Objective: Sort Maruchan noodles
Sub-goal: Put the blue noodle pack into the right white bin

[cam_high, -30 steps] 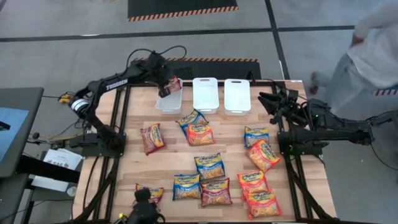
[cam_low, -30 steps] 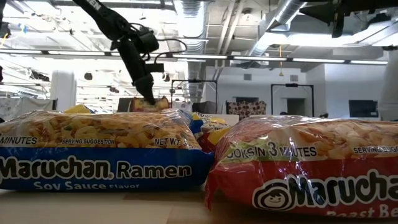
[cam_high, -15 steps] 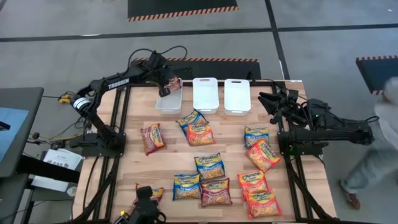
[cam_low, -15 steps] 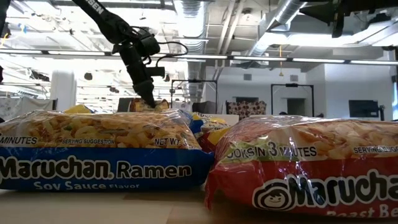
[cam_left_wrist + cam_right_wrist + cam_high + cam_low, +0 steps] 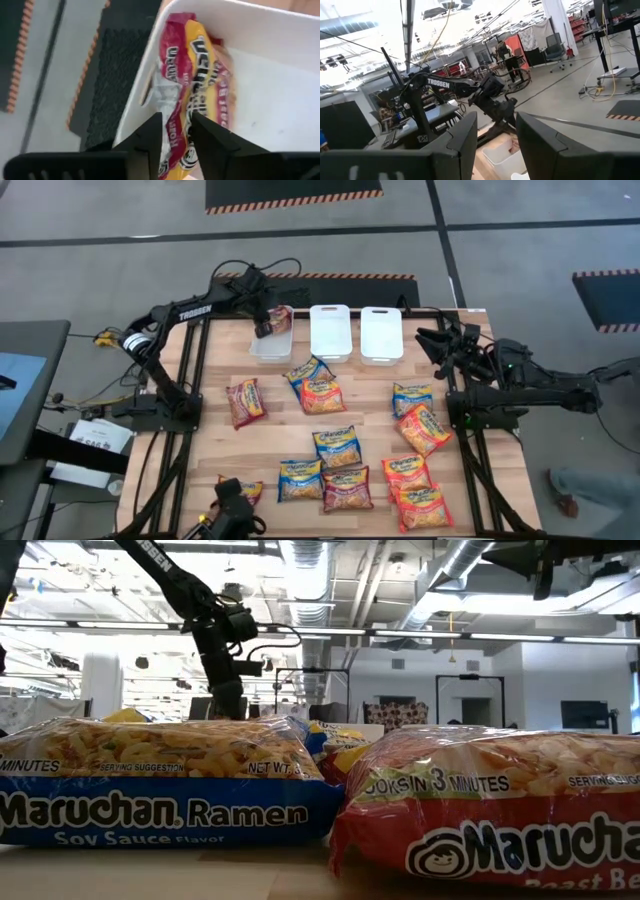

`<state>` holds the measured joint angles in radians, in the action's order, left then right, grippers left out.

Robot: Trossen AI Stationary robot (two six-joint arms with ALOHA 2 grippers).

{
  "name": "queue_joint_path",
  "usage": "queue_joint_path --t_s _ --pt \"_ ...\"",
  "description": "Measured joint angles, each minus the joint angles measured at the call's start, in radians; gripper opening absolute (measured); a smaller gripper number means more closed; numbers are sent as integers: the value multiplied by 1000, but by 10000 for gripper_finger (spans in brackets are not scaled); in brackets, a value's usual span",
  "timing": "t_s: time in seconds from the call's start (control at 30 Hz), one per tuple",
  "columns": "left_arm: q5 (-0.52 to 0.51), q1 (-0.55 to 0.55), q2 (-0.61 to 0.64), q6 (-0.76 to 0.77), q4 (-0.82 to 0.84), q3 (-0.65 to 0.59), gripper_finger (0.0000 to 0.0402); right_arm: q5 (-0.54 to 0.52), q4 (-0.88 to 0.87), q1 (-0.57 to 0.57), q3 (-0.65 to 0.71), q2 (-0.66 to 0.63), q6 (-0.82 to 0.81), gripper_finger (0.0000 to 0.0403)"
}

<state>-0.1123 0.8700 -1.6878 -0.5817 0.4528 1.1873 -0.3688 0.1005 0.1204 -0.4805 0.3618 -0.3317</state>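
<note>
A maroon Maruchan packet [image 5: 200, 85] stands on edge in the leftmost white bin [image 5: 270, 346], leaning on its far wall. My left gripper [image 5: 177, 135] slants down over that bin [image 5: 265, 328], open, with the packet's near end in the gap between its fingers. Several more Maruchan noodles packets, maroon, orange and blue, lie flat across the table [image 5: 338, 445]. My right gripper [image 5: 495, 135] is open with nothing in it, raised at the table's far right [image 5: 434, 340]. My left gripper comes at the packet's near end [image 5: 176, 150] slanting down from the table's far left, one finger on each side of it. I cannot tell whether the fingers touch the packet. The packet's body rests inside the bin.
Two more white bins [image 5: 330, 332] [image 5: 381, 333] stand right of the first along the far edge. In the low view a blue packet [image 5: 160, 790] and a red packet [image 5: 490, 820] fill the foreground and hide my left gripper's tips.
My left gripper has gone down into the leftmost bin with the maroon packet, which has sunk out of sight behind the front packets in the low view. A person beyond the table's right side has walked mostly out of the high view.
</note>
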Motion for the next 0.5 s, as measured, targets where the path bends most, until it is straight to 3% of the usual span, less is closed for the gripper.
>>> queue_joint_path --t_s 0.23,0.4,0.5 --pt "2 0 6 50 96 135 121 2 5 0 0 0 25 162" --pt "4 -6 6 93 327 324 122 3 44 0 0 2 61 166" --pt "69 -9 6 162 490 453 122 3 141 0 0 26 120 180"
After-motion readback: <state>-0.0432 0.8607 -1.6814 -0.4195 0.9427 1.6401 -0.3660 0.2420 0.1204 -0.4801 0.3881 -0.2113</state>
